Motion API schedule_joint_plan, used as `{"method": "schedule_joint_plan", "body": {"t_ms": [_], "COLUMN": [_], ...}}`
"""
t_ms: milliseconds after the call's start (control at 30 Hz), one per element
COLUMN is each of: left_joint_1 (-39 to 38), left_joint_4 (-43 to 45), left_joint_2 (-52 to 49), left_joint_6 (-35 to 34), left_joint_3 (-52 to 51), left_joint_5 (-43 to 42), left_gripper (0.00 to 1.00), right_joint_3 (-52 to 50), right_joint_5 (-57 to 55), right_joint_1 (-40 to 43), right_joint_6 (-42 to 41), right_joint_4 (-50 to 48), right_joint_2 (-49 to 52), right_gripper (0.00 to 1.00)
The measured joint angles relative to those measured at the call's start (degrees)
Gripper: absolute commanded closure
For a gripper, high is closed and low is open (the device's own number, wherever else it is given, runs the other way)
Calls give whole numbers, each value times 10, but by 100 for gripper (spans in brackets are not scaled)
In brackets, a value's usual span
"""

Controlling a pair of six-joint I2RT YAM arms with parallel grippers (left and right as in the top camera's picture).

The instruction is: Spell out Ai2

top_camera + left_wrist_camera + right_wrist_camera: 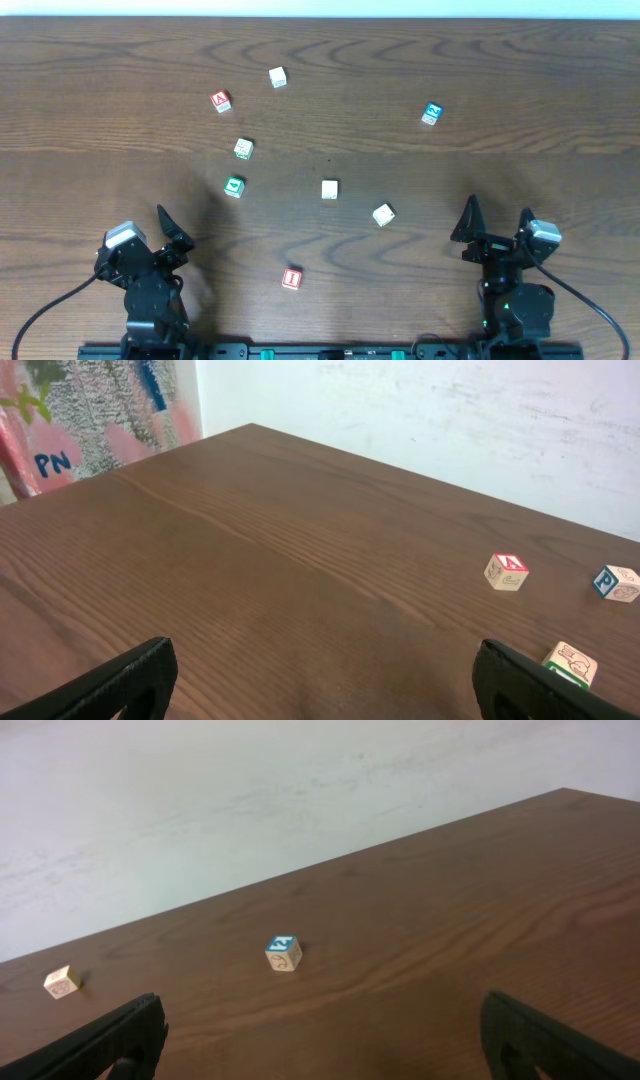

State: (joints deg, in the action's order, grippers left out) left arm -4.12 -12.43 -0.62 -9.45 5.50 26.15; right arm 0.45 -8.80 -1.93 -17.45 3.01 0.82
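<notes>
Your left end effector (pixel 175 230) and right end effector (pixel 497 215) rest at the near edge of the bench (pixel 560 60), each spread wide and empty, so either can reach out freely. The letters lie scattered and well apart. The red A cube (pixel 221 101) is far left. The blue cube (pixel 431 113) is far right, probably the 2, though its face is too small to read. The red I cube (pixel 291 279) sits near, between the arms. Nothing is lined up yet.

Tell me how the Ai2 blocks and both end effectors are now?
Red A cube: on table, red face up.
Red I cube: on table, red face up.
Blue 2 cube: on table, blue face up.
Left end effector: open, empty.
Right end effector: open, empty.
</notes>
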Motion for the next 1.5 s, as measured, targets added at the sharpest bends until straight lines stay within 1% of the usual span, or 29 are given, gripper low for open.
{"method": "schedule_joint_plan", "body": {"t_ms": [1033,1133,1167,1267,1300,1433,1500], "left_joint_1": [0,0,0,0,0,0,0], "left_joint_4": [0,12,23,100,113,105,92], "left_joint_2": [0,0,0,0,0,0,0], "left_joint_6": [-2,-4,-7,-7,-6,-6,-6], "left_joint_3": [0,0,-2,-5,-5,10,53], "left_joint_5": [0,-1,-4,-45,-60,-125,-150], "left_gripper": [5,4,5,4,5,5,5], "right_joint_3": [0,0,0,0,1,27,77], "right_joint_5": [0,2,2,16,21,40,45], "right_joint_1": [0,0,0,0,0,0,0], "right_joint_6": [-1,-1,-1,-1,-1,-1,2], "right_joint_4": [0,-1,-3,-18,-19,-2,25], "right_joint_2": [0,0,0,0,-1,-1,-1], "right_gripper": [1,1,1,1,1,1,1]}}
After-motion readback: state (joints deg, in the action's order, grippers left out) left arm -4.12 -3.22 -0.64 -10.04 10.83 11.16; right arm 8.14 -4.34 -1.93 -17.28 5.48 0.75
